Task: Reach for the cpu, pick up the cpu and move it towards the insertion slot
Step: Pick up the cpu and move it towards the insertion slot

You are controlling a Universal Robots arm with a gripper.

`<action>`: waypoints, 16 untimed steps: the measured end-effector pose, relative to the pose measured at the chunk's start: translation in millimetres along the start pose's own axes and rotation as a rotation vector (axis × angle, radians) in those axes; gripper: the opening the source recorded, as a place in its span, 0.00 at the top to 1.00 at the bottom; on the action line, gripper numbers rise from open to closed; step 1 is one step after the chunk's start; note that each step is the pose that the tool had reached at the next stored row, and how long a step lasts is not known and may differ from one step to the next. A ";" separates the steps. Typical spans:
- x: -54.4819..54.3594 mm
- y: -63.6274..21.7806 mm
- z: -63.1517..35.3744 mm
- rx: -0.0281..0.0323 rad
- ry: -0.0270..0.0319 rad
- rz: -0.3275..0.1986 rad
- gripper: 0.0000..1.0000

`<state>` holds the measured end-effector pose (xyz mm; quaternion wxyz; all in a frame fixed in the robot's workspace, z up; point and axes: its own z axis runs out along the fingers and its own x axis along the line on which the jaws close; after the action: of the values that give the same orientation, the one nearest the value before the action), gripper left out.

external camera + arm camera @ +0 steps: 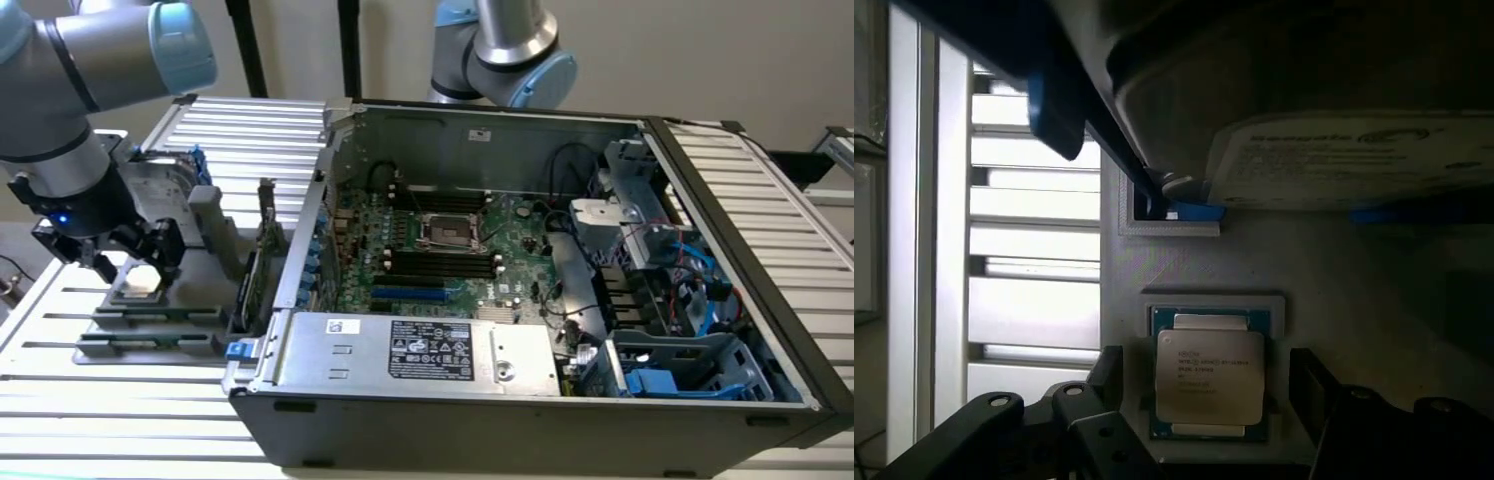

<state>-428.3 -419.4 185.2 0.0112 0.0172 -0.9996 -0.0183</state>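
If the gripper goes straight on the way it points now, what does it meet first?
Probably the cpu, which lies straight ahead between the open fingers of the gripper; how far off is unclear.

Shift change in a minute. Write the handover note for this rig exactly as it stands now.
Gripper: open, low over the grey holder, one finger on each side of the cpu, with a gap on both sides.
The cpu: lying flat in its recess in the holder, outside the computer case, on the exterior view's left.
Insertion slot: on the motherboard inside the open case.
Done: the reach.
Left: grasp, lift, carry towards the slot.
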 end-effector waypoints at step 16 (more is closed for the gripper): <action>-2.1 -1.0 0.1 0.0001 0.0003 -0.003 0.24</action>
<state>-426.1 -420.3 185.1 0.0113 0.0189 -0.9996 -0.0183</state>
